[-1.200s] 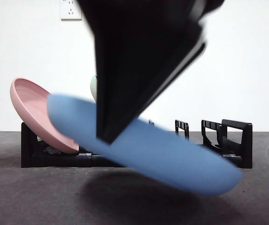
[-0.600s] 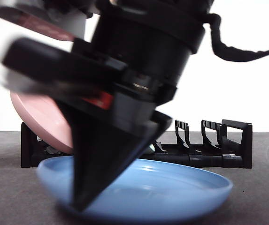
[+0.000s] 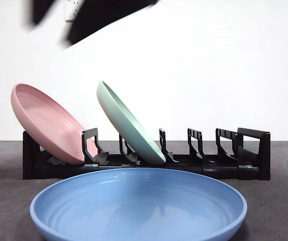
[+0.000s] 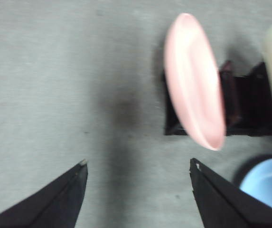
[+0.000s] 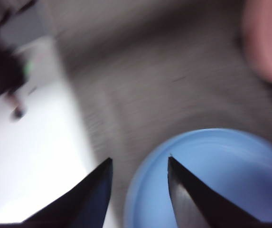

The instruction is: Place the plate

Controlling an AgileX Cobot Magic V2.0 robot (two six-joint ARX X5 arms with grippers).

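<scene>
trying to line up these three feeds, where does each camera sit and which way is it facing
Front view: low, near table height, looking level across the blue plate to the rack holding the pink plate and green plate; blurred dark arm parts at the top edge.
Left wrist view: on the left arm, looking down at the table; left gripper open, empty.
Right wrist view: on the right arm, blurred, above the blue plate; right gripper open, empty.
Shared: all three show the blue and pink plates.

We see a pink plate (image 3: pixel 48 123) and green plate (image 3: pixel 128 123) leaning in a black rack (image 3: pixel 244 150), wall sockets (image 3: pixel 75 10) behind.
</scene>
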